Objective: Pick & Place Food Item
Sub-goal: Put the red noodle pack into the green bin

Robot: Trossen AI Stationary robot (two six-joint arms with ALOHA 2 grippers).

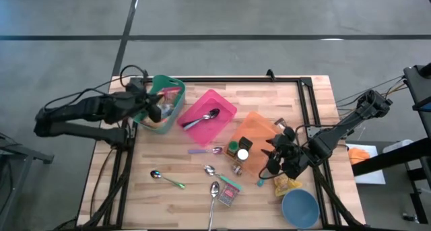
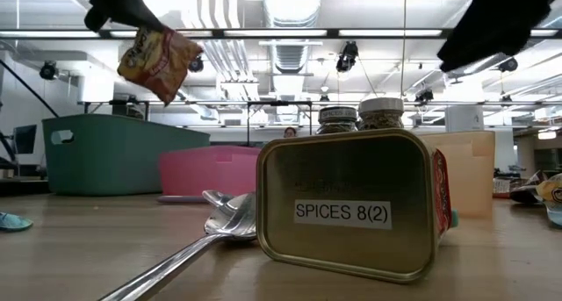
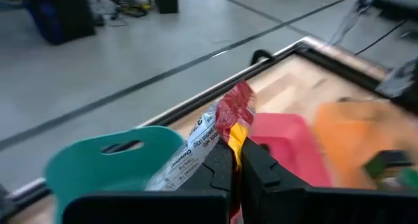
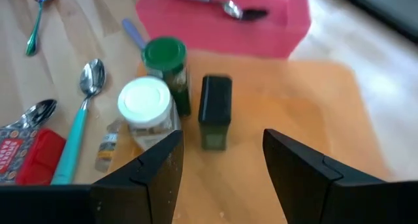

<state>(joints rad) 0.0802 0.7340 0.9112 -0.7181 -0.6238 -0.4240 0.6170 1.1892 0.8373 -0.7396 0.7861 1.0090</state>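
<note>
Wooden desk (image 1: 175, 190) centre frame in the high view, teal bin (image 1: 176, 102) at its upper left, pink tray (image 1: 225, 110) beside it holding a spoon (image 1: 202, 118), orange tray (image 1: 259, 126) right of centre with spice jars (image 1: 237, 150) at its lower edge, blue bowl (image 1: 300, 209) lower right. Left gripper (image 1: 156, 110) sits over the teal bin, fingers clamped together on a snack packet (image 3: 222, 123), which hangs in the air upper left in the low view. Right gripper (image 4: 222, 162), fingers apart and holding nothing, hovers over the orange tray; spice tin (image 2: 351, 204) and loose spoons (image 1: 213, 190) lie lower centre.
</note>
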